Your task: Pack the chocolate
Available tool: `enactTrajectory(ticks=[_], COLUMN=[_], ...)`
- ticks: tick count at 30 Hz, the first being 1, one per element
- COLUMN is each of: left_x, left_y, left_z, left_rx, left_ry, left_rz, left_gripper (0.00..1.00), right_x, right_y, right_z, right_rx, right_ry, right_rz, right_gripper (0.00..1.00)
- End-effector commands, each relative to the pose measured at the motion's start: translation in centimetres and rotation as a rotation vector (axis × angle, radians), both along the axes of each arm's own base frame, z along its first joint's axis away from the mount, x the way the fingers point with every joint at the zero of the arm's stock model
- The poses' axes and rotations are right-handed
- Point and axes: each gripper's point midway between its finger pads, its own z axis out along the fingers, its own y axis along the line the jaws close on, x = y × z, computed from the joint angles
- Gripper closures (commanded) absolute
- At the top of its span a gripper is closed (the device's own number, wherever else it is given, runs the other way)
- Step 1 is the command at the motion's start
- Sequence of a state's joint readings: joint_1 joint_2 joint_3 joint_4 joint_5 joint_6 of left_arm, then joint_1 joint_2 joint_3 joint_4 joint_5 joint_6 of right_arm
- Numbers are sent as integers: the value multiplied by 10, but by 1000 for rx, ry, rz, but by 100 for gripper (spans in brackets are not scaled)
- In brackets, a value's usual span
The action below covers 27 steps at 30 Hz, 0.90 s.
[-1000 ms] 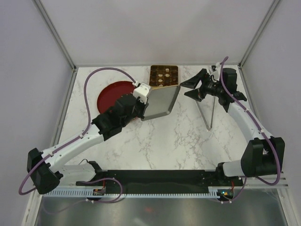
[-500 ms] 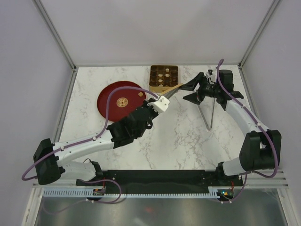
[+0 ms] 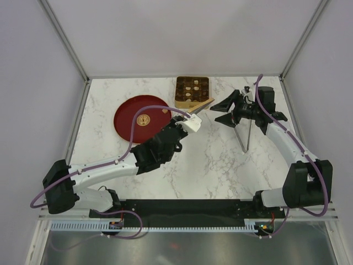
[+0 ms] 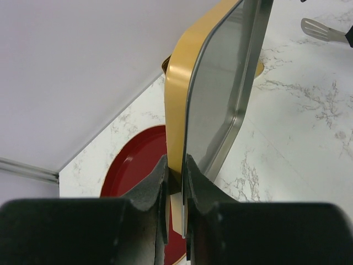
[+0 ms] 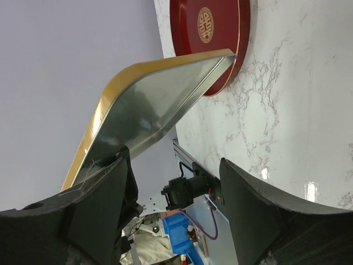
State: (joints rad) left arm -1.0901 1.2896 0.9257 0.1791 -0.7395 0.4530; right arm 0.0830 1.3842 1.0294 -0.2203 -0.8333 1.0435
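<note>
Left claw holds up the gold tin lid

The left claw [image 4: 176,178] pinches the edge of the gold lid [image 4: 220,99], which stands on its side above the marble table [image 3: 220,160]. The right claw [image 3: 223,110] is spread wide, with the lid's other end close by one finger. The chocolate [image 3: 189,86] sits in its gold box [image 3: 177,88] at the table's far edge.

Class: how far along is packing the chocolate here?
Done: small chocolate pieces sit in compartments of the square gold tin. In hand: the left gripper is shut on the gold, silver-lined lid; the right gripper is open beside it. Left: closing the tin; a pale speck on the round red dish may be a stray piece.
</note>
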Motion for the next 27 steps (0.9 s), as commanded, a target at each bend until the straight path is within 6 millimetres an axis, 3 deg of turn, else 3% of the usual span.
enactTrajectory(ticks=[1, 5, 17, 23, 27], left_x=[2, 3, 4, 3, 4], left_y=[0, -2, -11, -21, -28], left_z=[15, 11, 3, 0, -7], left_rx=[-32, -29, -14, -9, 23], left_ry=[-55, -49, -36, -27, -24], left_rz=[25, 26, 0, -33, -48], left_gripper=[98, 98, 98, 98, 98], right_x=[-2, 6, 36, 55, 58], right_y=[1, -1, -2, 9, 19], right_z=[9, 26, 45, 36, 11], right_rx=[12, 17, 71, 76, 50], right_ry=[-23, -59, -69, -32, 35], right_rz=[2, -13, -86, -51, -27], right_gripper=[24, 23, 22, 23, 26])
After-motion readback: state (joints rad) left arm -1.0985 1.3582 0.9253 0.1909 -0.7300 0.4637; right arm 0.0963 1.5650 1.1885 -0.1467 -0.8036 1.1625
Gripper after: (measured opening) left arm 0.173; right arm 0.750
